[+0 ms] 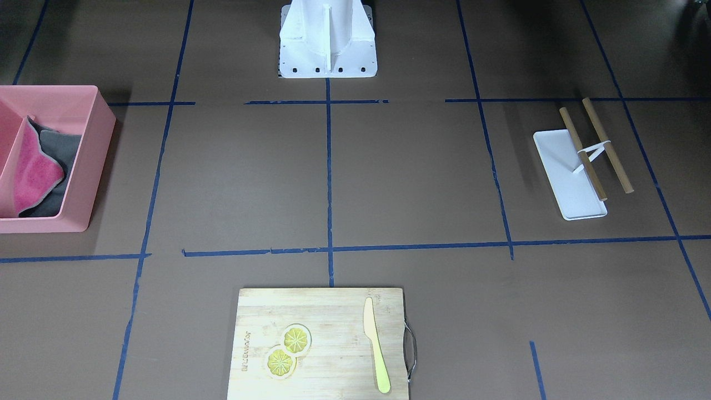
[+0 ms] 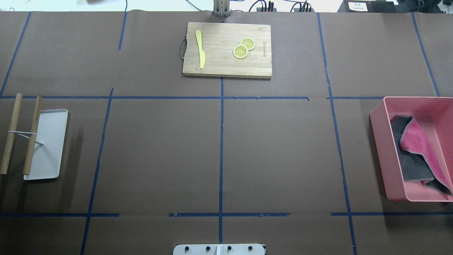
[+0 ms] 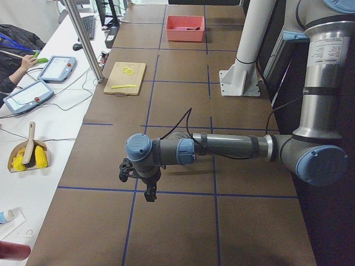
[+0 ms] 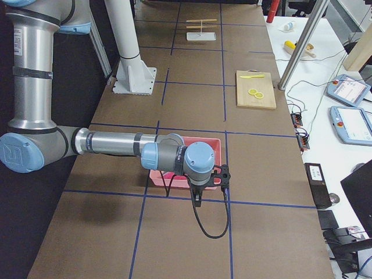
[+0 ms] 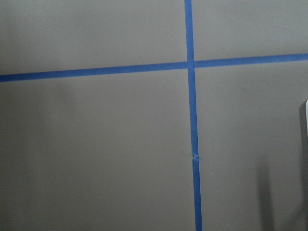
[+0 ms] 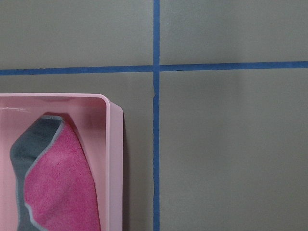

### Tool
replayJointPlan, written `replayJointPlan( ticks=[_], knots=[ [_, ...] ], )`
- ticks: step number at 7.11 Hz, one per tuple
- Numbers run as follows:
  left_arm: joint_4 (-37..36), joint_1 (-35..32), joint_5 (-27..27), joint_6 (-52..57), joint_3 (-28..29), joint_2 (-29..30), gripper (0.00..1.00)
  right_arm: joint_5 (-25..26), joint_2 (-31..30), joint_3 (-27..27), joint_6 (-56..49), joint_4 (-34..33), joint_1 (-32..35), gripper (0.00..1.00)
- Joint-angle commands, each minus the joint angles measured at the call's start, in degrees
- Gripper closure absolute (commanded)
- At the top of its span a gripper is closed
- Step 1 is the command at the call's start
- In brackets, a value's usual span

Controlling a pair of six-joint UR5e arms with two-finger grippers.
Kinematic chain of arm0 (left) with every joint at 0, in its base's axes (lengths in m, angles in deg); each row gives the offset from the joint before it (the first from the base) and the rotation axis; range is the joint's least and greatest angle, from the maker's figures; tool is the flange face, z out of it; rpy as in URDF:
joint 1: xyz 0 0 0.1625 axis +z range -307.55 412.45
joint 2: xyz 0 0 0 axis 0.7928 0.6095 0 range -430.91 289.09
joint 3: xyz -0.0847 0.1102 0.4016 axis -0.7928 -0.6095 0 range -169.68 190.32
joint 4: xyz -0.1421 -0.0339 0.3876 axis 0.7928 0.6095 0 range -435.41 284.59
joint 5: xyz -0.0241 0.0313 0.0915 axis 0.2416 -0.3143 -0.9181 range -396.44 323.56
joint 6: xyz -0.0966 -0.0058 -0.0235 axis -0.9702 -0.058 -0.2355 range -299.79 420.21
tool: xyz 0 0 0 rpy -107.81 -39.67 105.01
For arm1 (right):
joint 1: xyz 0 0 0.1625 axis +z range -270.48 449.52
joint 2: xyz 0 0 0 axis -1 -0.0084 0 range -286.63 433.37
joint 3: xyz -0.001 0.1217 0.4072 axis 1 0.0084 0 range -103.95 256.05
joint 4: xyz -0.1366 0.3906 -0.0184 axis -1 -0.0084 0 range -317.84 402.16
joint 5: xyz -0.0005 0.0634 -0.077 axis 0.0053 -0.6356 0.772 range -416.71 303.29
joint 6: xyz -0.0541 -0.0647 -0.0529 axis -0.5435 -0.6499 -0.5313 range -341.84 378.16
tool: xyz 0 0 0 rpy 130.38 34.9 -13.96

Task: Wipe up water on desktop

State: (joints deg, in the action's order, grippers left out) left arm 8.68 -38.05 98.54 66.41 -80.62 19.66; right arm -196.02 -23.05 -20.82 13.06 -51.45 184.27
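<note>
The dark-brown desktop point(image 1: 411, 178) with its blue tape grid fills the overhead view point(image 2: 279, 152); I see no wet patch on it. A pink and grey cloth point(image 2: 419, 141) lies folded in a pink bin point(image 2: 380, 141) at the right edge, and both show in the right wrist view: the cloth point(image 6: 57, 183) and the bin point(image 6: 113, 159). My left gripper point(image 3: 147, 191) hangs above the desktop at its left end. My right gripper point(image 4: 197, 200) hangs just in front of the bin point(image 4: 212, 145). Both are open.
A bamboo cutting board point(image 2: 226, 49) at the far middle carries two lemon slices point(image 2: 243, 47) and a yellow knife point(image 2: 200, 47). A white tray point(image 2: 49, 141) with two wooden sticks point(image 2: 21, 132) lies at the left. The robot's base point(image 1: 328, 39) stands at the near middle.
</note>
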Motion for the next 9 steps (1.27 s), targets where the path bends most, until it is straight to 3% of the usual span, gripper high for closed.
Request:
replayJointPlan(
  ticks=[1, 6, 9],
  knots=[
    [0.02, -0.82, 0.81, -0.57, 0.41, 0.21, 0.0, 0.0, 0.0, -0.16, 0.0, 0.0, 0.0, 0.0],
    [0.11, -0.82, 0.81, -0.57, 0.5, 0.31, 0.0, 0.26, -0.18, 0.02, -0.26, 0.0, 0.0, 0.0],
    [0.11, -0.82, 0.81, -0.57, 0.5, 0.3, 0.0, 3.06, -0.18, 0.28, 0.09, -0.08, 0.0, 0.0]
  ],
)
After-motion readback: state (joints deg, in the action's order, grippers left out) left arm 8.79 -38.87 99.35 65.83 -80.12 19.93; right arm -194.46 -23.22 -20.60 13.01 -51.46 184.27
